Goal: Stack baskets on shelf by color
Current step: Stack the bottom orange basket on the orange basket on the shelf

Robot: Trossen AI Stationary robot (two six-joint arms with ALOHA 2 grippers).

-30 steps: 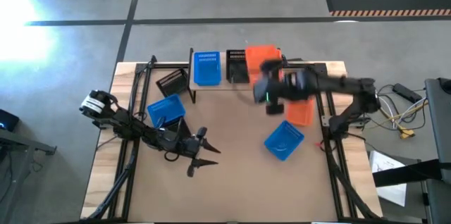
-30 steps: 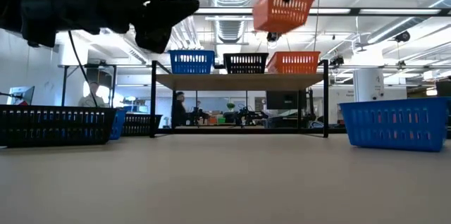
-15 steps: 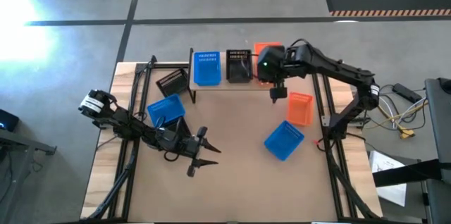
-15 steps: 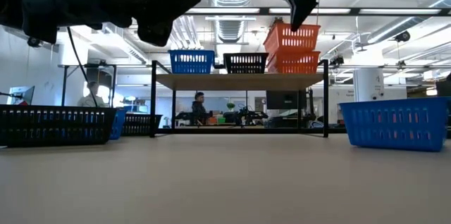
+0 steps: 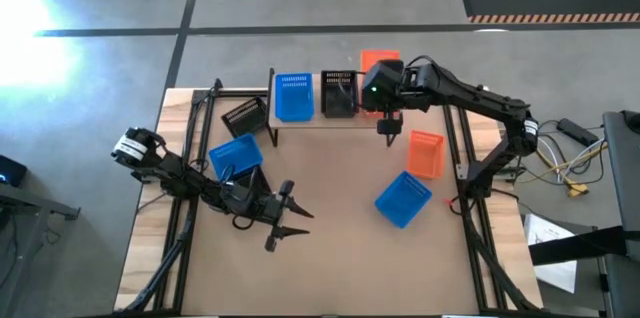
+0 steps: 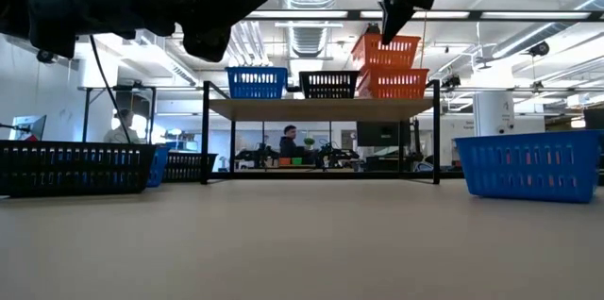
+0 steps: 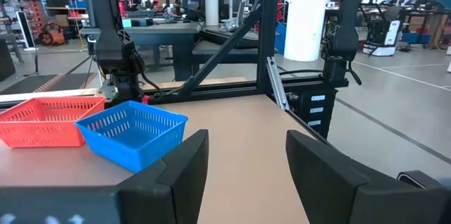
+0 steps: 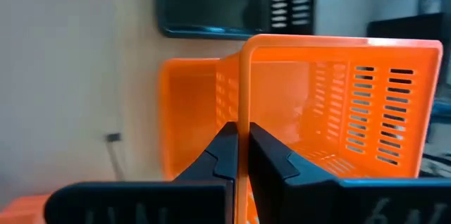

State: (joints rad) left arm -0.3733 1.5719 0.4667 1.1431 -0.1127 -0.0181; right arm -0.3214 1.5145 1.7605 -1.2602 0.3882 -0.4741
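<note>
Stacking task, partly done. Nearest the viewer, the left gripper (image 5: 283, 220) waits low over the front of the table (image 5: 330, 258), fingers spread and empty. Loose baskets remain on the tabletop: a blue basket (image 5: 403, 199) and an orange basket (image 5: 426, 154) at the right, a second blue basket (image 5: 235, 155) and a black basket (image 5: 244, 116) at the left; the low view may show a further black one at the left edge, though this is hard to confirm. Farther back, the shelf (image 6: 321, 108) carries one blue basket (image 6: 257, 82), one black basket (image 6: 328, 84) and an orange basket (image 6: 391, 83), in a row. A second orange basket, the upper orange basket (image 6: 385, 52), sits tilted in the lower one, not yet nested flat. The right gripper (image 5: 388, 132) reaches from the right side to the shelf's right end, pointing downward, its fingers (image 8: 224, 155) pinched on the upper orange basket's near rim. Judged progress: orange stack begun; blue and black stacks not yet started.
</note>
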